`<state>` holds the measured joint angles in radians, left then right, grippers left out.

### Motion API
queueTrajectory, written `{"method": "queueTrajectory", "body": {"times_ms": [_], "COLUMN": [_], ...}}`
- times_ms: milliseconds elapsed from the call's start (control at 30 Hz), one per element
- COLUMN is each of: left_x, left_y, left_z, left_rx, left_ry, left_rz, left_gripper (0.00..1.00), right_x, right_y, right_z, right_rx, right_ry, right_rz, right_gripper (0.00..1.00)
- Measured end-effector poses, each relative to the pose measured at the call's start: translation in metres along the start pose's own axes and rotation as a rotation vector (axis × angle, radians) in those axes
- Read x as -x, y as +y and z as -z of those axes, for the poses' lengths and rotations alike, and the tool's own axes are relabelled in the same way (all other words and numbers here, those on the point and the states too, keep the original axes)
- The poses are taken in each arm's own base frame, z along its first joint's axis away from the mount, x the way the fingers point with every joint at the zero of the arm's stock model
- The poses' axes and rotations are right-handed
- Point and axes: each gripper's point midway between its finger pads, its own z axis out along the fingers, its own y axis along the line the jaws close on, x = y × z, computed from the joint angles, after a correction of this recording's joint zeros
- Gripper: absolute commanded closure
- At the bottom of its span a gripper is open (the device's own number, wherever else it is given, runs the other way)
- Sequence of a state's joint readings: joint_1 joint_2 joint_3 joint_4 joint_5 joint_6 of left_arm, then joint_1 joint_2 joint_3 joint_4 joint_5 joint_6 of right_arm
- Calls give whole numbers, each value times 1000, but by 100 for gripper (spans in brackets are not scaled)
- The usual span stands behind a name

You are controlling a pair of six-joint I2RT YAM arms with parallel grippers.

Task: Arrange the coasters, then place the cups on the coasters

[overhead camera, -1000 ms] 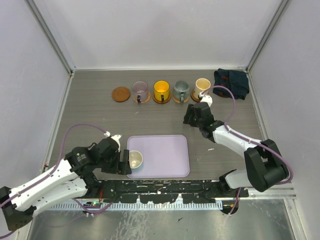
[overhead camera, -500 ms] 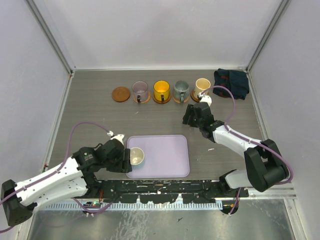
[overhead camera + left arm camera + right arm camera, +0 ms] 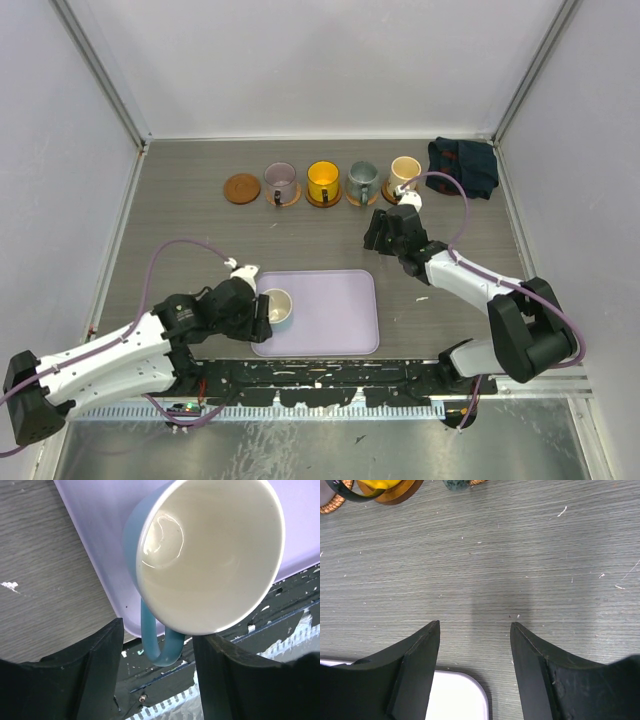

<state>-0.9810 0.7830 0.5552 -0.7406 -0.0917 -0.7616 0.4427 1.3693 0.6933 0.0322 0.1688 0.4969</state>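
Down at the near-left corner of the lavender tray [image 3: 335, 310] the left gripper [image 3: 262, 313] has its fingers part open at the blue-and-cream cup [image 3: 276, 308], with the blue handle hanging in the gap between them. From the wrist view the cup's glossy cream inside is empty, its mouth tipped toward the camera, and its handle sticks out past the tray's edge over the black rail. I can't tell whether the cup's base rests on the tray or is just clear of it. Nothing else is on the tray. Across the far side of the table [image 3: 200, 240] runs the row: a bare coaster [image 3: 241, 188] at the left end, then the purple-grey mug [image 3: 280, 181], the yellow mug [image 3: 322, 180], the grey-teal mug [image 3: 361, 179] and the cream-beige mug [image 3: 404, 171], each on a coaster of its own, handles toward the near side. As far as the overhead view shows, they hold nothing. The right gripper [image 3: 374, 233] hangs low over bare table between the row and the tray, its fingers apart with nothing between them. A dark blue cloth [image 3: 463, 165] lies crumpled in the far-right corner, just beside the cream-beige mug.
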Motion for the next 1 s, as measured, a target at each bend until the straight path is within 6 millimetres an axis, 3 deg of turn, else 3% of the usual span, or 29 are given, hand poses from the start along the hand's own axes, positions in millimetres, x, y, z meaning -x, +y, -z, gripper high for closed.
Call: {"method": "queueTrajectory", "body": {"times_ms": [300, 600, 933, 1000], "left_x": [3, 0, 3, 4], "left_y": [-1, -1, -5, -5], "left_z": [-4, -11, -12, -12], "left_rx": [3, -10, -29, -29], "left_ry": [-10, -18, -31, -32], "left_rz": [-28, -46, -80, -84], "left_gripper": [53, 46, 48, 52], "right_x": [0, -1, -2, -3], "right_y": [0, 1, 1, 1], "right_z": [0, 0, 0, 0], "right_rx": [0, 5, 7, 6], "right_ry": [0, 5, 9, 9], "right_rz": [-3, -4, -7, -7], "right_gripper": [37, 37, 37, 37]}}
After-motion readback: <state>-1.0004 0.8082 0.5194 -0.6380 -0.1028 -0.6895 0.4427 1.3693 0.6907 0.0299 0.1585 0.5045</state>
